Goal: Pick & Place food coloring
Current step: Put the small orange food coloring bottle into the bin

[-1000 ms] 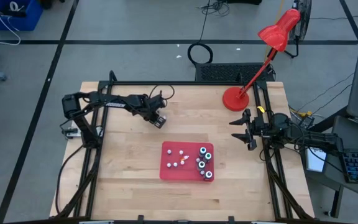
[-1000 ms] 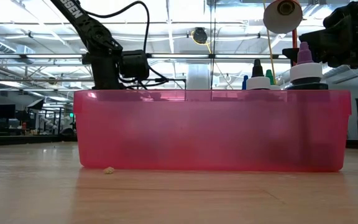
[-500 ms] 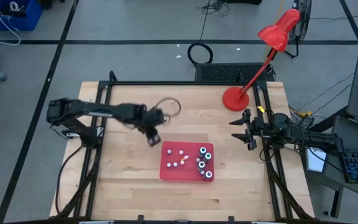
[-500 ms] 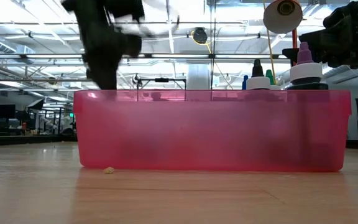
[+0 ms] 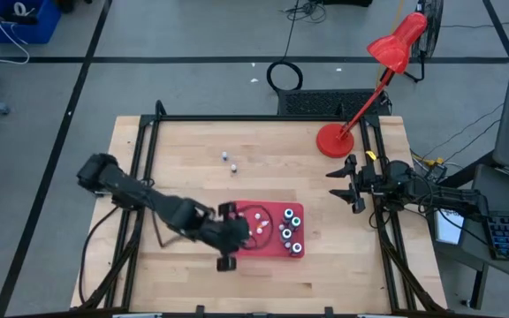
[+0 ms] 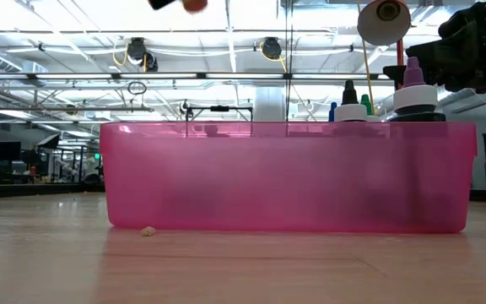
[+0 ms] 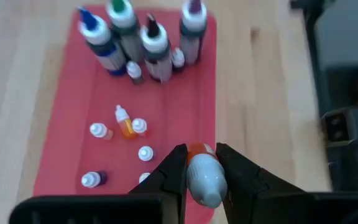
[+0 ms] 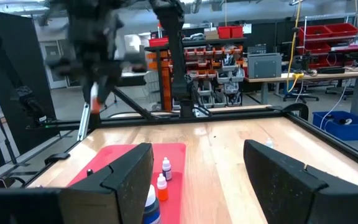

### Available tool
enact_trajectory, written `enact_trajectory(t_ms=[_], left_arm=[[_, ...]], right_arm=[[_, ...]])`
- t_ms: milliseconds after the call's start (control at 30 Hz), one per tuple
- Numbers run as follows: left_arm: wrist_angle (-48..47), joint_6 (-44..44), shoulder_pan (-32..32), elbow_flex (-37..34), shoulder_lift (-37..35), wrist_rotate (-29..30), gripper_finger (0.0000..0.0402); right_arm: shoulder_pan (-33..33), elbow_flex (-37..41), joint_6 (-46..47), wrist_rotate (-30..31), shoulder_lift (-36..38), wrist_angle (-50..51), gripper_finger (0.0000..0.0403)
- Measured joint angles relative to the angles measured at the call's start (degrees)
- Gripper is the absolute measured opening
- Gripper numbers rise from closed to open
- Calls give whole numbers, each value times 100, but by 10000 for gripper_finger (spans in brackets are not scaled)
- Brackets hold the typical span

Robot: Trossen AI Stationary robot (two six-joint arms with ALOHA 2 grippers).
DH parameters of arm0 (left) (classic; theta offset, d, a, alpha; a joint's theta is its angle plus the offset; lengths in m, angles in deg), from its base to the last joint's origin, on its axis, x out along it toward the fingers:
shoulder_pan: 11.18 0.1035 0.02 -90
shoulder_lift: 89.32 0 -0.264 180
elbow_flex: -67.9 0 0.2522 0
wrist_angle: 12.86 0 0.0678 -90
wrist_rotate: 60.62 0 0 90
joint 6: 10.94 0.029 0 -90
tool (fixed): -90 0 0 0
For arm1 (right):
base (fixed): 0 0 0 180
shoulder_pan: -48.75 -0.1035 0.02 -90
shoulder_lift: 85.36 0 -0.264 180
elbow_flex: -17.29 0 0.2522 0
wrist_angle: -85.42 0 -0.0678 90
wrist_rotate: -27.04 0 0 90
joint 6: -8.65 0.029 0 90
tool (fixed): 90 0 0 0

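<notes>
A small orange food coloring bottle (image 7: pixel 202 171) with a rounded grey-white cap sits pinched in the nearly closed left end effector (image 7: pixel 201 177), above the red plastic tray (image 7: pixel 67 152). The right end effector (image 5: pixel 353 186) waits partly open, empty, well apart.

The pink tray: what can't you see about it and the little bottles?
- Low view: tray wall hides small bottles inside.
- High view: left gripper covers the tray's left end; held bottle unseen.
- Left wrist view: fingers hide the orange bottle's sides.
- High view: two loose bottles too tiny for colour.
</notes>
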Motion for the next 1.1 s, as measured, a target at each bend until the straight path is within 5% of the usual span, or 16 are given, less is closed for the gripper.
enact_trajectory(t_ms=[433,667,1100], left_arm=[[-175,347,203,180,1698,-404,68],[-120,167,217,180,2018,-948,68],[-29,80,245,180,2199,-1092,71]], right_arm=[[1,1,0,0,2,-17,238],[1,1,0,0,2,-17,238],[1,0,0,0,2,-9,238]])
